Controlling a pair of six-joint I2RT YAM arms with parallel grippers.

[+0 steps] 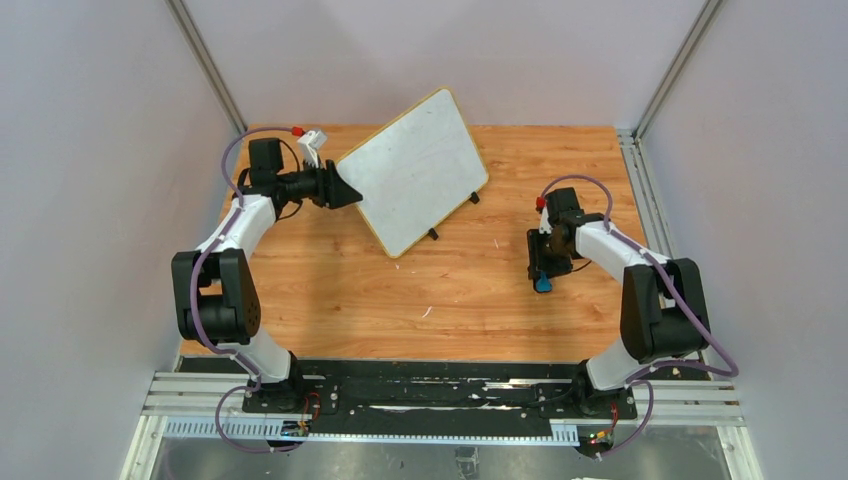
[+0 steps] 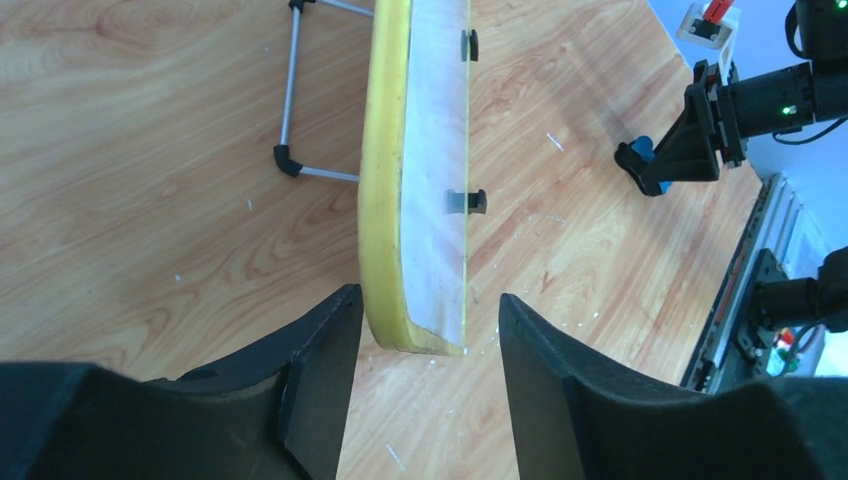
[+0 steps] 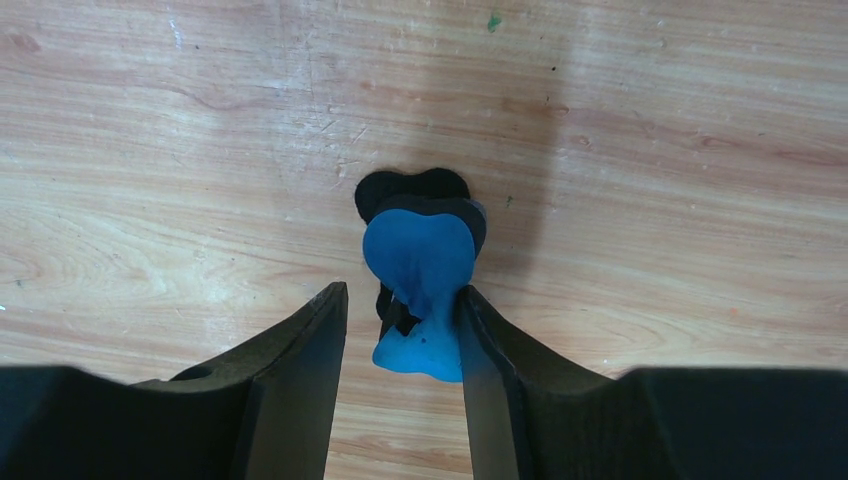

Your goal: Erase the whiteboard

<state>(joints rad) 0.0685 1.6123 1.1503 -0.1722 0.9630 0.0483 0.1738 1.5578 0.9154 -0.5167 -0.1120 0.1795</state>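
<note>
The whiteboard stands tilted at the back middle of the wooden table, yellow-framed, its face smudged grey-white with no red writing showing. My left gripper is open at its left corner. In the left wrist view the board's yellow edge runs between the open fingers of the left gripper and touches the left one. My right gripper points down at the table on the right. The blue eraser with its black felt sits between the fingers of the right gripper. It touches the right finger; a gap shows on the left.
The board's wire stand and black feet rest on the table. The right arm with the eraser shows in the left wrist view. Grey walls enclose three sides. The metal rail with the arm bases runs along the near edge.
</note>
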